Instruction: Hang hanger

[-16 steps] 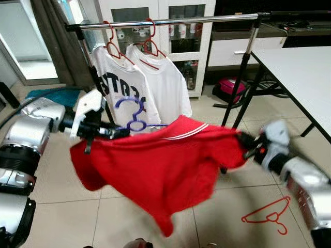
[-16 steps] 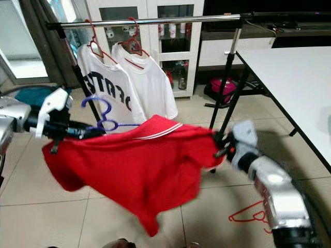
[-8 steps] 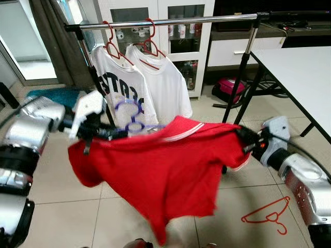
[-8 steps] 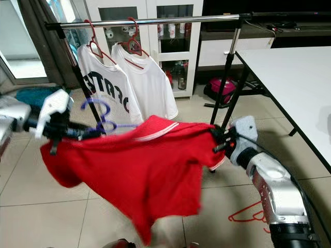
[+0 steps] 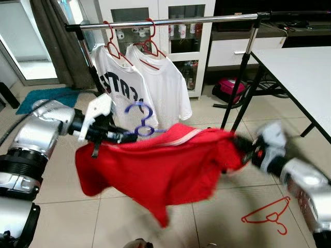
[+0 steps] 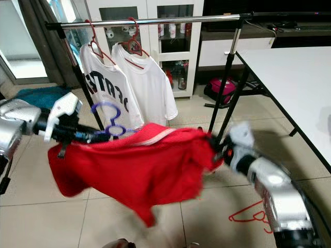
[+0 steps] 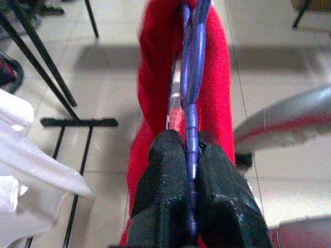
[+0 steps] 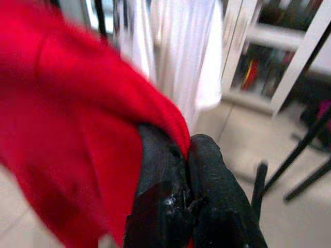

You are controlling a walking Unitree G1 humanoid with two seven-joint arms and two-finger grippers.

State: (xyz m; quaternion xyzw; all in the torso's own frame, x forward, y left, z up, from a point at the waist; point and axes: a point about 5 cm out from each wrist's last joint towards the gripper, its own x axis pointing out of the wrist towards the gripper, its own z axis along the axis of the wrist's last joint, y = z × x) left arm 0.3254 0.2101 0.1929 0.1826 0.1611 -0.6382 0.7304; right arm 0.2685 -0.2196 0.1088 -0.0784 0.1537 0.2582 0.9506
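Two arms: both raised before the rack, a red shirt (image 5: 155,170) stretched between them.
Clothes rack (image 5: 170,21): a chrome rail on black legs, standing behind the shirt.
White T-shirts (image 5: 147,85): two, hung side by side on red hangers at the rail's left end.
Red shirt: carried below the rail, sagging in the middle, its right side blurred.
Left gripper (image 7: 187,155): fingers closed on the blue hanger (image 5: 140,118) at the shirt's left shoulder.
Right gripper (image 8: 187,155): fingers pinched shut on the shirt's right edge.
Blue hanger: threaded inside the shirt, its hook standing above the collar, below the rail.
Spare red hanger (image 5: 266,214): flat on the tiled floor, near the right arm.
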